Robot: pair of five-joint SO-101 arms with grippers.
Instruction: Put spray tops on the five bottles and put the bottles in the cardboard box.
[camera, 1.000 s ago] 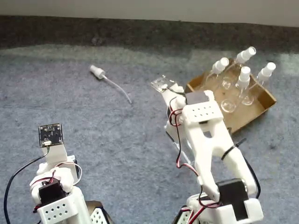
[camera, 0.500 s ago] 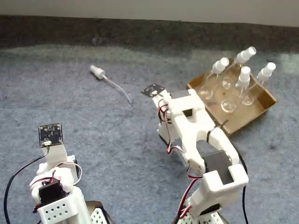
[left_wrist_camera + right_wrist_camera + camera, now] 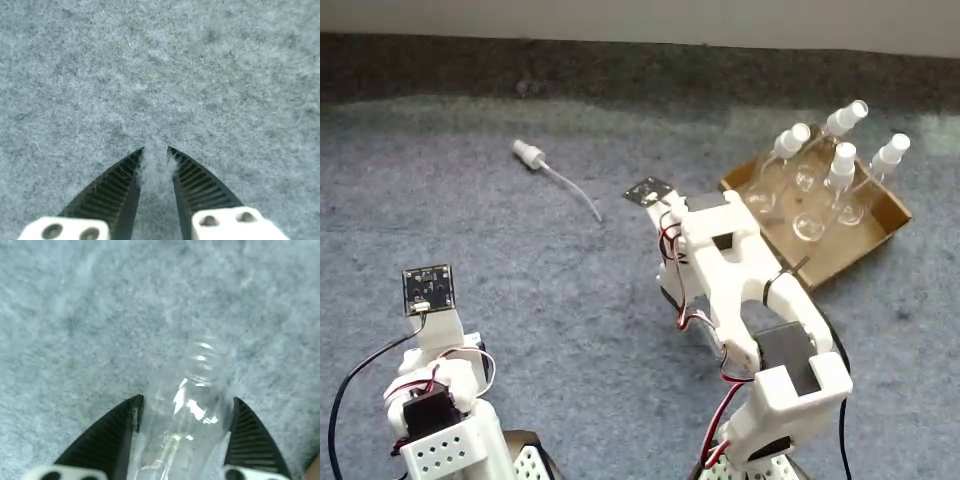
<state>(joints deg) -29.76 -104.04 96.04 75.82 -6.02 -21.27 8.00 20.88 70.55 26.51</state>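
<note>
right claw (image 3: 186,399) clamped across bottle (image 3: 197,385) | neck pointed straight ahead of claw, uncapped | spray top (image 3: 530,154) seen upper left, well apart | left claw (image 3: 156,149) narrowly parted

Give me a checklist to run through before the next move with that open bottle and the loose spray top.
1. Grip on the bottle: ok, the right gripper looks shut on its sides.
2. Neck bare for a top: ok, threads uncovered.
3. The spray top free to pick: ok, lying alone on the carpet.
4. The left gripper empty: ok, nearly shut over bare carpet.
5. The four capped bottles in the cardboard box: ok.
6. Room in the box for a fifth: cannot tell.
</note>
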